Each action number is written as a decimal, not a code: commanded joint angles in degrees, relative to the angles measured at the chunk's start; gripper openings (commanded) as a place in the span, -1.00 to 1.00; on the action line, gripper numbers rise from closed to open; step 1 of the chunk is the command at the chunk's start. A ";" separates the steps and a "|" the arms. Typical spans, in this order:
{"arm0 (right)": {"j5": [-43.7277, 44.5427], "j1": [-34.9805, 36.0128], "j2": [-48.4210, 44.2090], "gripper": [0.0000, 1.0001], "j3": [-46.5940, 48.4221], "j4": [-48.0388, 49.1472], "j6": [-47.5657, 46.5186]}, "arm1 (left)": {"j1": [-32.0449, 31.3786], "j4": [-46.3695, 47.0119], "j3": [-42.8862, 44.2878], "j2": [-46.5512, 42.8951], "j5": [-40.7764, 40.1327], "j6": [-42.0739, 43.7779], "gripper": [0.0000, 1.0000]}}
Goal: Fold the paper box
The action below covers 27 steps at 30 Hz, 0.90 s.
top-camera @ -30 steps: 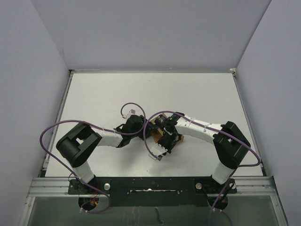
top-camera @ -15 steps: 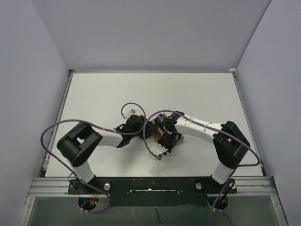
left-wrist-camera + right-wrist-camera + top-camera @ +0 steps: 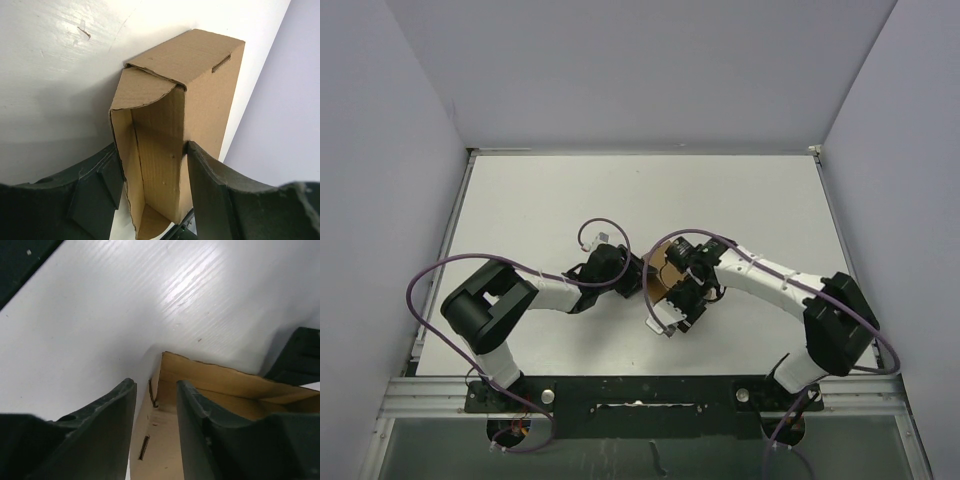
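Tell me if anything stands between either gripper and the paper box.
Nothing visible does. The left gripper already clamps the paper box from both sides. The right gripper, jaws open, straddles the edge of one of its cardboard walls, with nothing else between the fingers.

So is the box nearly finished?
Done: the paper box already stands as a carton, walls up. In hand: the left gripper clamps it; the right gripper straddles a wall edge, jaws apart. Left: one side gapes open, its rounded flap not tucked in.
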 commanded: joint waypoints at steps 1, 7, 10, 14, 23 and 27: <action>-12.27 -2.00 -9.25 -0.09 -0.61 0.26 3.49 | -0.02 -6.39 -0.77 1.87 -0.52 1.56 -0.04; -25.91 -18.40 -15.92 0.28 -4.73 17.33 32.39 | 0.02 -6.40 -0.85 1.46 -0.50 1.47 -0.03; -31.46 -28.89 -13.28 0.52 -5.56 25.83 51.76 | -0.04 -6.40 -0.50 1.75 -0.49 1.60 -0.03; -32.04 -35.94 -4.70 0.53 -4.08 30.04 70.17 | -0.07 -6.07 0.24 2.68 -0.14 1.65 -0.03; -28.36 -36.37 9.13 0.39 -0.88 28.61 83.70 | -0.24 -6.44 1.09 2.22 -0.05 1.90 -0.03; -28.69 -35.65 11.39 0.00 -0.41 27.78 84.17 | -0.40 -7.33 2.01 2.00 -0.05 2.15 -0.04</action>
